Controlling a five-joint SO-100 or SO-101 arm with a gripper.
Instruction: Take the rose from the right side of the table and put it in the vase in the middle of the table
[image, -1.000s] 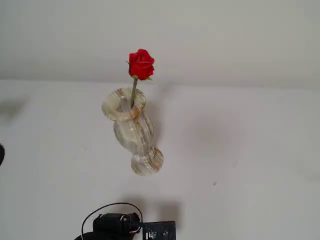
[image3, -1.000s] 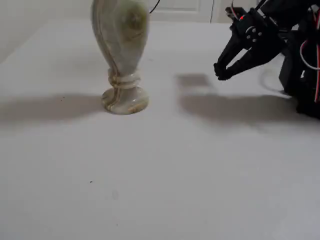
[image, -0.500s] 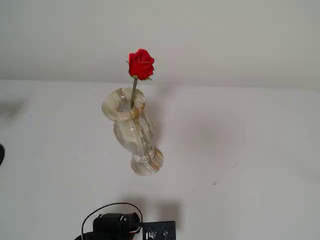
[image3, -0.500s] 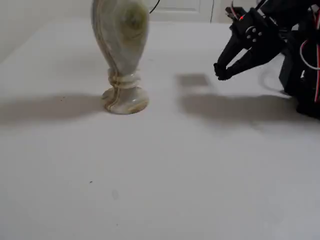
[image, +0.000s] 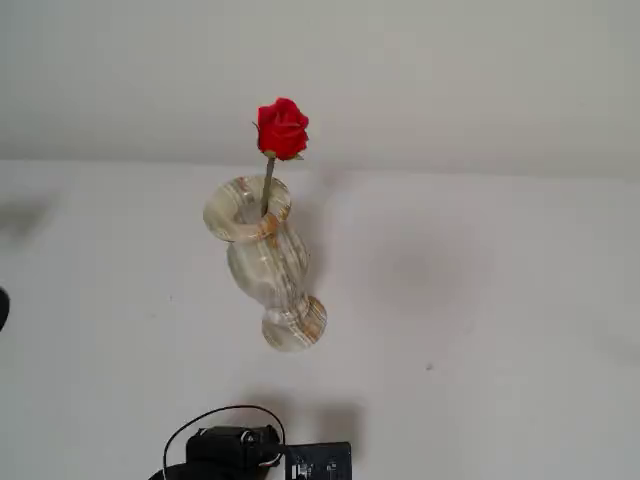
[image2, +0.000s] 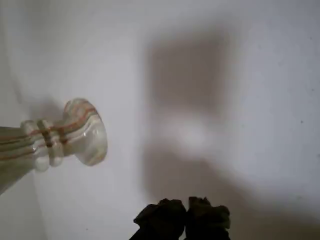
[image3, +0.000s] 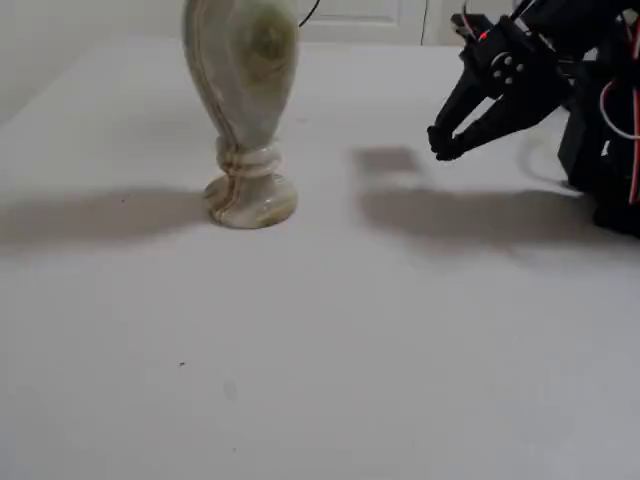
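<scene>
The rose (image: 282, 128) stands in the vase (image: 262, 262) in a fixed view, its red bloom above the flared rim and its stem inside the mouth. The vase stands upright on the white table (image: 480, 300). Its foot shows in the wrist view (image2: 86, 131) and its body and foot in another fixed view (image3: 243, 110); the rose is out of view in both. My gripper (image3: 443, 142) hangs a little above the table, well apart from the vase, shut and empty. Its dark fingertips (image2: 165, 215) show at the bottom of the wrist view, tips together.
The arm's base and cable (image: 235, 448) sit at the bottom edge of a fixed view. The arm's body with wires (image3: 600, 120) fills the right edge of another fixed view. A wall (image: 400, 70) rises behind the table.
</scene>
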